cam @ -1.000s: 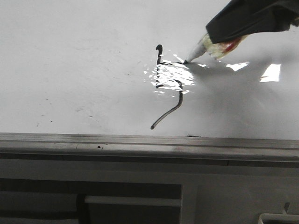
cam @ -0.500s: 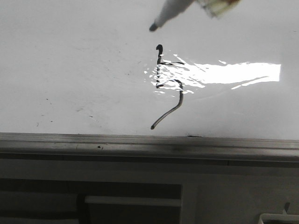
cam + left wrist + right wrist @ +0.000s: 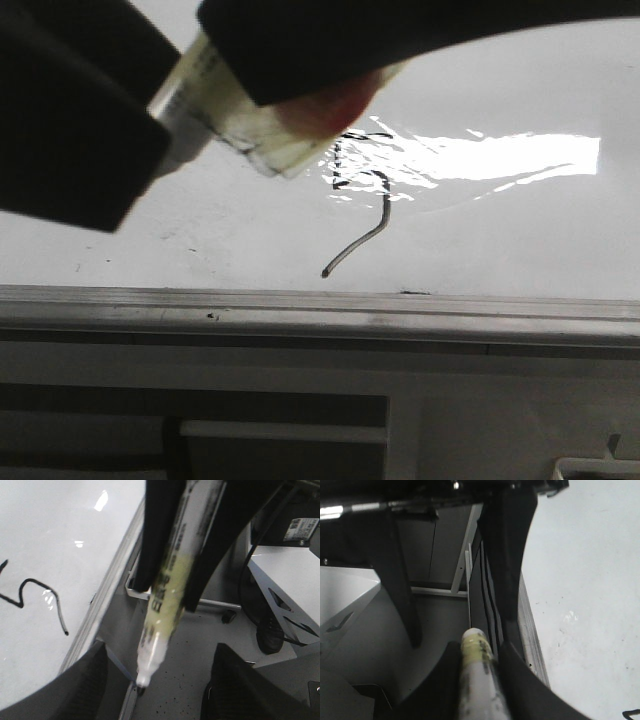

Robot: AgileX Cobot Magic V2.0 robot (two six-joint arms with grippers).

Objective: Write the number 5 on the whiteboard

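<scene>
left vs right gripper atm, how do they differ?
The right gripper is shut on the marker; the left gripper is open. The right grips the marker's barrel; the left's fingers stand wide apart on either side of its tip, apparently not touching it. Shared: black fingers, both at the marker, off the whiteboard.

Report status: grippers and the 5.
Right gripper shut on marker, tip off the board. Left gripper open. 5 drawn, top hidden by marker.
</scene>
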